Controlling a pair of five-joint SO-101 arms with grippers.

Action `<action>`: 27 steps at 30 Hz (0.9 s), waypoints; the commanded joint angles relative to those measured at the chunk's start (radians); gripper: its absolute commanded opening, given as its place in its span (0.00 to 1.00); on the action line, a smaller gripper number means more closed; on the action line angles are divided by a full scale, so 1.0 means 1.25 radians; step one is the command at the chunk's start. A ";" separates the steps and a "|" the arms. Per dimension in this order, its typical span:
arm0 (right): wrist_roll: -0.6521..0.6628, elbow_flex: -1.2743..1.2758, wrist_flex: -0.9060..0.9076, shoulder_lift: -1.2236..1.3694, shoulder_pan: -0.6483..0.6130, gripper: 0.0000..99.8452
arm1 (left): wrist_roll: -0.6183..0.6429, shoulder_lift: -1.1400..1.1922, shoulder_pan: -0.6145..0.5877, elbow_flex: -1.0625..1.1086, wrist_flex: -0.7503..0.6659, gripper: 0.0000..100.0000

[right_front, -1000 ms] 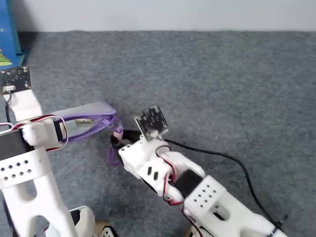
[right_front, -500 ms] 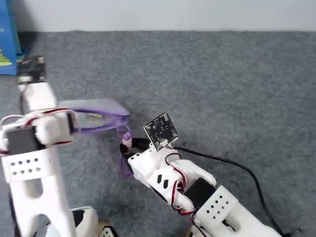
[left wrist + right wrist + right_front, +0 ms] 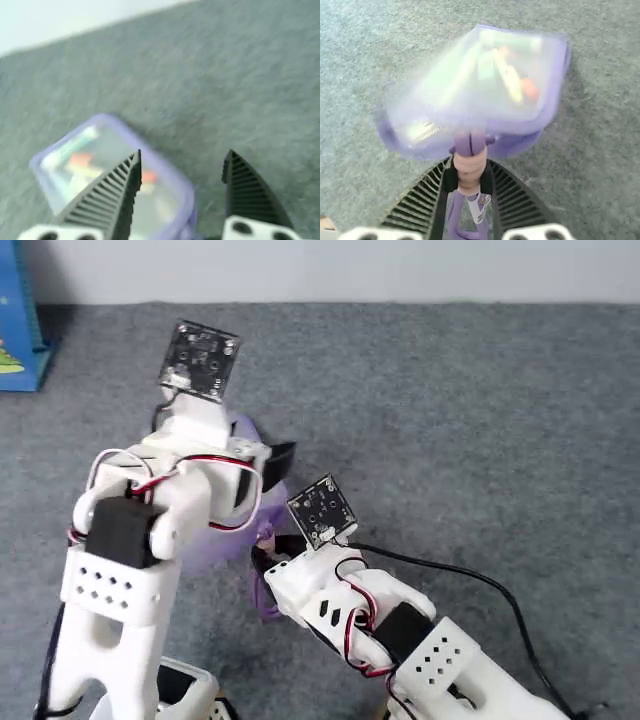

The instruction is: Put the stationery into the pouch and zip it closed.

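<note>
**While the right gripper (image 3: 469, 175) pinched the pouch's strap (image 3: 469, 145), the left gripper (image 3: 183, 160) hung open above the pouch (image 3: 480, 80)**

Where the high view looked down on both arms, the left arm's white body lay across most of the pouch (image 3: 225, 540). That left a lavender edge showing on the grey carpet (image 3: 480, 420) beside and beneath it. One black finger (image 3: 281, 453) of the left gripper stuck out past that arm's wrist. The right gripper (image 3: 262, 558) sat just below the pouch's near end, with a loose purple strap (image 3: 262, 602) trailing beside it.

The right wrist view gave what the high view hid. Its two ribbed fingers were clenched on the purple strap, where a pink band wrapped it at the pouch's near edge. The stationery (image 3: 507, 75) lay inside the translucent pouch, as pale stick shapes and an orange spot, too blurred to name singly. Whether the zip was fully shut could not be told.

The left wrist view showed its own fingers spread wide and released, touching nothing. The pouch (image 3: 95, 155) was beneath and partly behind one finger (image 3: 107, 200), and bare carpet lay under the other.

A blue box (image 3: 15, 330) stood at the far left edge of the high view, well apart from the pouch.
</note>
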 commanded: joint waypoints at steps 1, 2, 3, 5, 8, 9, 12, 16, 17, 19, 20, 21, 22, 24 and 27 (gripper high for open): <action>0.006 -0.001 -0.001 -0.020 0.001 0.01 | 0.025 -0.007 0.034 -0.040 -0.061 0.26; 0.006 0.002 -0.001 -0.020 0.002 0.01 | 0.031 -0.007 0.033 -0.040 -0.069 0.26; 0.005 0.005 -0.002 -0.020 0.002 0.01 | 0.034 -0.010 0.027 -0.042 -0.070 0.26; 0.004 0.005 -0.002 -0.020 0.002 0.01 | 0.038 -0.016 -0.014 -0.044 -0.066 0.26; 0.004 -0.001 -0.006 -0.020 0.028 0.01 | 0.038 -0.016 -0.085 -0.045 -0.039 0.26; 0.004 -0.001 -0.018 -0.021 0.040 0.01 | 0.038 -0.016 -0.108 -0.045 -0.028 0.26; 0.004 0.004 -0.048 -0.057 0.075 0.01 | 0.033 -0.017 -0.169 -0.045 0.015 0.26; 0.009 -0.007 -0.057 -0.172 0.083 0.01 | 0.010 -0.017 -0.225 -0.045 0.093 0.26; 0.010 -0.014 -0.068 -0.204 0.083 0.01 | -0.009 -0.017 -0.234 -0.045 0.114 0.26; 0.028 -0.029 -0.093 -0.257 0.083 0.01 | -0.033 -0.017 -0.258 -0.045 0.150 0.26; 0.044 -0.039 -0.104 -0.273 0.083 0.01 | -0.042 -0.017 -0.273 -0.045 0.164 0.26; 0.054 -0.053 -0.111 -0.278 0.083 0.01 | -0.048 -0.017 -0.285 -0.045 0.179 0.26; 0.055 -0.069 -0.114 -0.276 0.083 0.01 | -0.056 -0.017 -0.298 -0.045 0.190 0.26; 0.059 -0.096 -0.114 -0.256 0.083 0.01 | -0.082 -0.025 -0.323 -0.046 0.211 0.26; 0.060 -0.131 -0.120 -0.206 0.083 0.01 | -0.118 -0.081 -0.328 -0.048 0.252 0.26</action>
